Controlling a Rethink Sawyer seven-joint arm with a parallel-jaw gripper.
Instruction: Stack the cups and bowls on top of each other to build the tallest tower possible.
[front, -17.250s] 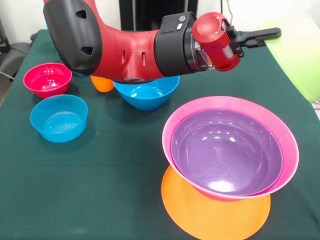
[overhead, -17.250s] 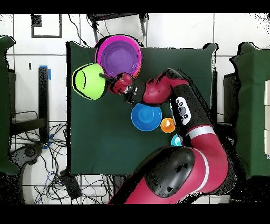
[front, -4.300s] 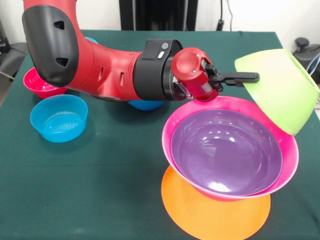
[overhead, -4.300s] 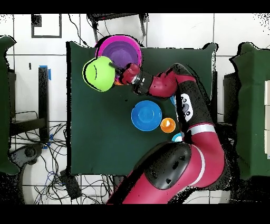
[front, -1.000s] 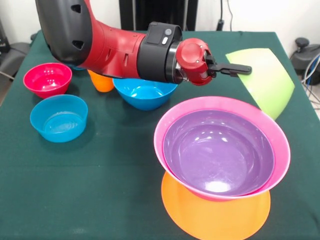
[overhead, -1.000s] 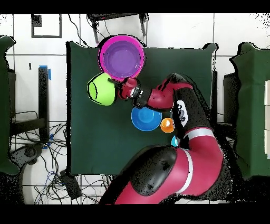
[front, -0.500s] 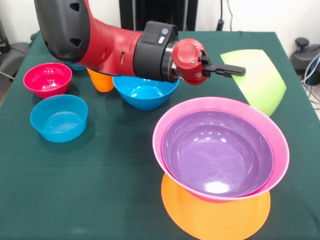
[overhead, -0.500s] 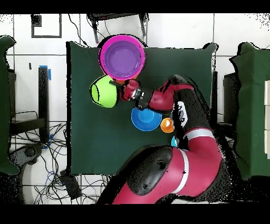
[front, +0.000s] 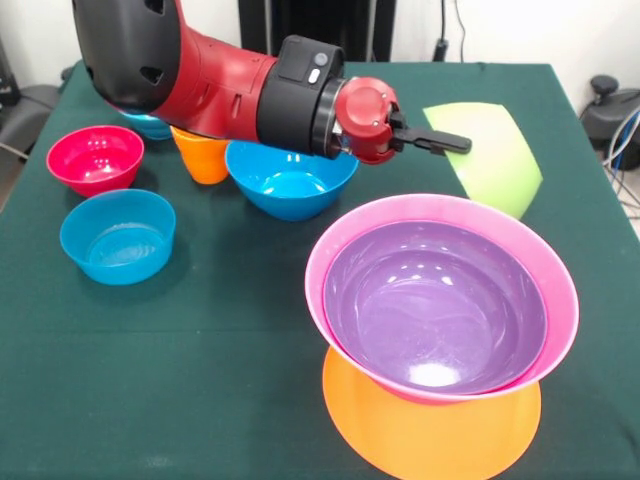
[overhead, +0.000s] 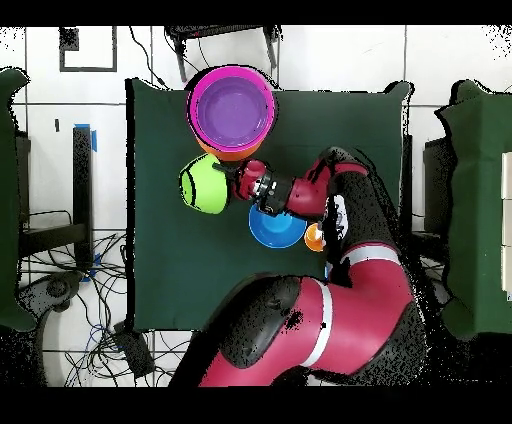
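Green bowl (front: 492, 155): is being held tilted on edge at about 1 o'clock of the tower in the front view, just beside the pink rim, mouth turned away from that camera.
Handling: the bowl is judged light, stiff and glossy, so slippery; a thin rim is the only place offered for a pinch, and swinging is likely when it is carried by one edge.
Gripper (front: 445, 141): is being kept pressed together on the green bowl's rim at its 9 o'clock edge, as the front view shows it.
Arm (front: 215, 80): is being reached level across the table from the 10 o'clock corner, wrist turned sideways, passing over the big blue bowl (front: 291, 180).
Tower (front: 440, 300): an orange plate (front: 400, 430) is lying flat as base, with the pink bowl (front: 330, 260) and purple bowl (front: 430, 310) nested on it.
Orange cup (front: 203, 155): is standing at 9 o'clock of the big blue bowl, partly hidden under the arm.
Small bowls: a red bowl (front: 95, 158) and a light blue bowl (front: 118, 237) are waiting at 9 o'clock of the table (front: 200, 350).
Next move (judged): the green bowl is being readied for levelling over the purple one.
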